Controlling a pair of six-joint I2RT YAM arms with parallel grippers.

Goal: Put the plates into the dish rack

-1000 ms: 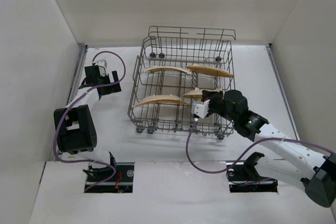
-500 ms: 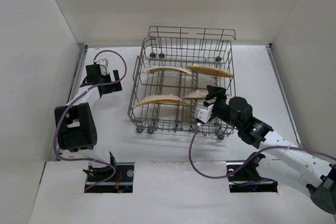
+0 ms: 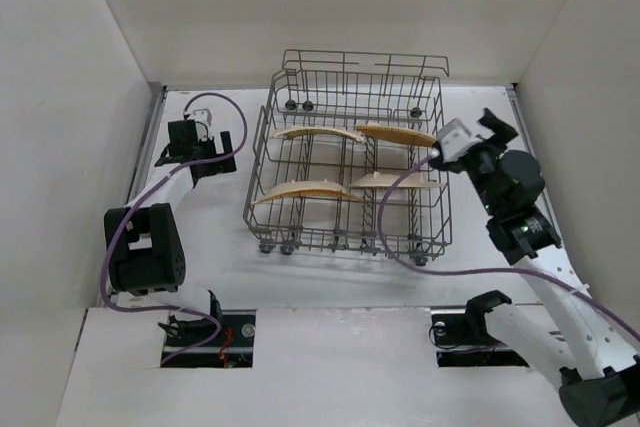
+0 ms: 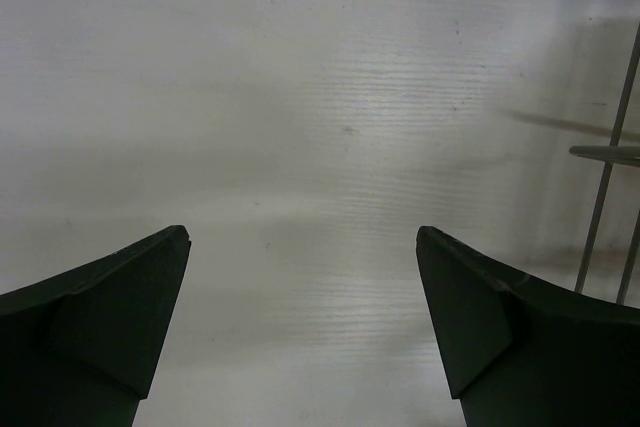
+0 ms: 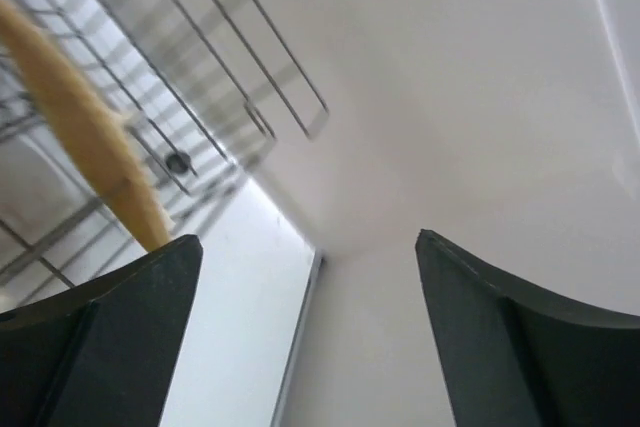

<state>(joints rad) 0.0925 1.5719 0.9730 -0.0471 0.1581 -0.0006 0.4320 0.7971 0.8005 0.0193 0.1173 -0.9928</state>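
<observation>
While all four plates (image 3: 318,133) stand edge-on between the tines of the dish rack (image 3: 350,87), the right gripper (image 5: 309,237) hangs at the rack's right side, jaws spread, holding nothing. The left gripper (image 4: 302,237), jaws spread, hovers over the table (image 4: 300,97), apparently just left of the rack.

Shows left gripper (image 4: 302,237) spread wide: two dark fingers (image 4: 100,317) in the bottom corners, tips well apart. Frames plain white table (image 4: 300,97) in the gap, faintly streaked with fine horizontal lines. Catches a sliver of dish rack (image 4: 610,150) at the right edge: thin grey upright wires plus one short horizontal bar, running down behind the right-hand finger. Picks up soft blurred shadows (image 4: 560,125) on the table, top right and beside the wires.
</observation>
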